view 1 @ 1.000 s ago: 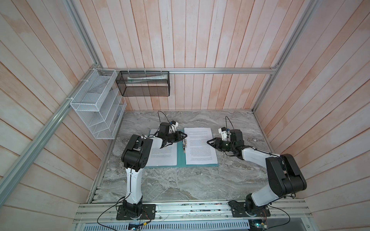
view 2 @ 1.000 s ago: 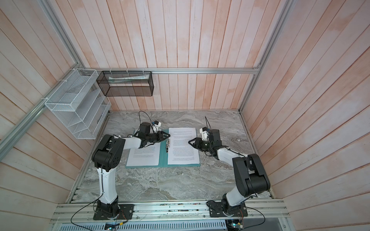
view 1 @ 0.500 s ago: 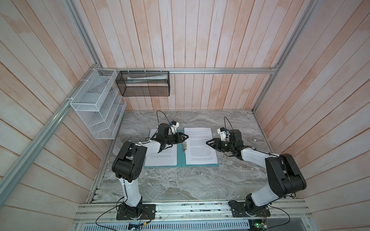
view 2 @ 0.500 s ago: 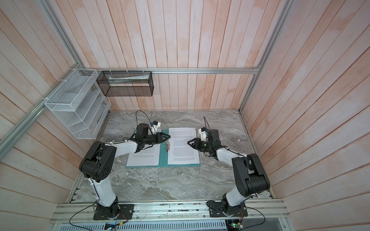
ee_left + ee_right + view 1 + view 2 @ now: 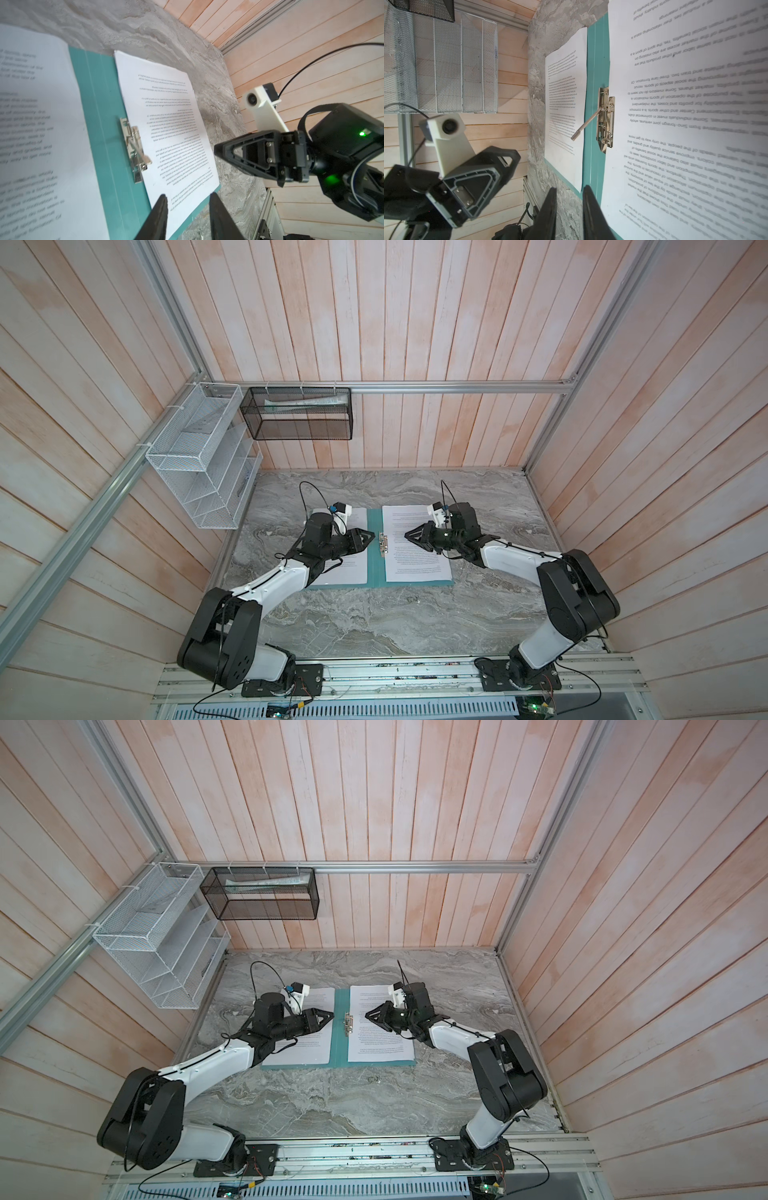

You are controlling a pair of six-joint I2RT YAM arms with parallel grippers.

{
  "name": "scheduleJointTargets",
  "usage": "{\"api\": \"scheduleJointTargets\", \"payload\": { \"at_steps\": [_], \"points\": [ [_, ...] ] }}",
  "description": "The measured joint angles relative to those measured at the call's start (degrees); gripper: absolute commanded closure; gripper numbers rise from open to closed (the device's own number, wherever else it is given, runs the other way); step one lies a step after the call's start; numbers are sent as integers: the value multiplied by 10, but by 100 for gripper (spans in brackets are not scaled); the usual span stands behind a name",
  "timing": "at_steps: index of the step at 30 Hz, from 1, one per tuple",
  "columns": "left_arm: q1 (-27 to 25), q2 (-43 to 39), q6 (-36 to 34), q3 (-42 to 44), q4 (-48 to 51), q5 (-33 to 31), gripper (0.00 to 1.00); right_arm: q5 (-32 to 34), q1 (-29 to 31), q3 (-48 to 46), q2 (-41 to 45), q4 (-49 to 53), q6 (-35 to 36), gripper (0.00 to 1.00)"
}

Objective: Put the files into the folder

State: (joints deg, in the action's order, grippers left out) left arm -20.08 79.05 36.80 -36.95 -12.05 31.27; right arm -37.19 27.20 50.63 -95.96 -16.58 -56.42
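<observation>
**Facing grippers over an open folder**

Lying open at table centre, the folder (image 5: 376, 572) carries files (image 5: 415, 545) on both covers. Left gripper (image 5: 371, 537), at 9 o'clock of the metal clip (image 5: 382, 544), narrowly parted, empty. Right gripper (image 5: 409, 536), at 3 o'clock, likewise.

Both arms have white link shells and bulky black joint housings, with thin black cables looping off the wrists. The right gripper (image 5: 217, 148) has black triangular fingers with silver screws, a white camera bracket, and green indicator lights behind it.
</observation>
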Motion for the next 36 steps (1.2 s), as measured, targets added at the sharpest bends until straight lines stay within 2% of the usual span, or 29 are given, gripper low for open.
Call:
{"api": "scheduleJointTargets", "payload": {
  "at_steps": [5, 11, 23, 36],
  "points": [
    [10, -41, 24, 88, -21, 2, 65, -1, 17, 22, -57, -31, -54, 77],
    [16, -47, 32, 117, -49, 5, 68, -9, 37, 45, -124, -62, -99, 77],
    [35, -10, 34, 152, -93, 5, 80, -20, 50, 100, -161, -83, -123, 76],
    [43, -7, 33, 184, -99, 4, 79, -22, 50, 110, -181, -68, -122, 77]
  ]
}}
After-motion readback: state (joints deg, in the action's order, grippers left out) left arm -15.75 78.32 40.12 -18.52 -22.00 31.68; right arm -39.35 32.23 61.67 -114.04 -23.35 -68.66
